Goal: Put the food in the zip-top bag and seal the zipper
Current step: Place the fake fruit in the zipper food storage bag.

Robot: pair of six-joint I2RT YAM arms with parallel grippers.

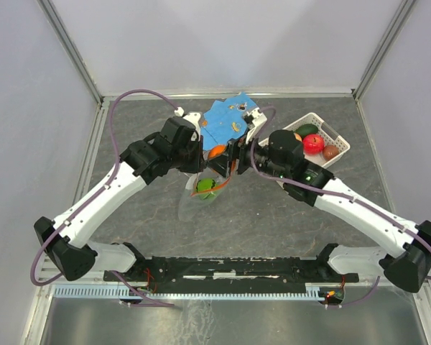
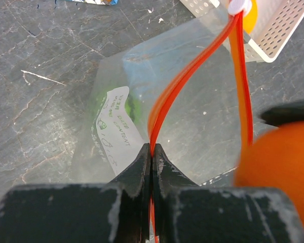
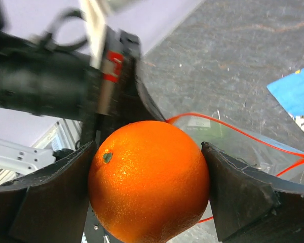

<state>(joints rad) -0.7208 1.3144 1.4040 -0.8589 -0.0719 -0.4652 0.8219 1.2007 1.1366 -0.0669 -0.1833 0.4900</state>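
Orange gripped in right tool, seemingly above zip-top bag; left tool clenched on zipper.

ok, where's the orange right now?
The orange is clamped in the right gripper, centre of the top view, at the mouth of the zip-top bag whose zipper the left gripper pinches.

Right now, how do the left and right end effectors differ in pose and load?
The left end effector is pinched fully shut; the right end effector stands wide. The left grips the thin orange-red zipper strip of the clear plastic zip-top bag; the right holds a round orange toy fruit. Shared: both are black and sit at the bag's mouth.
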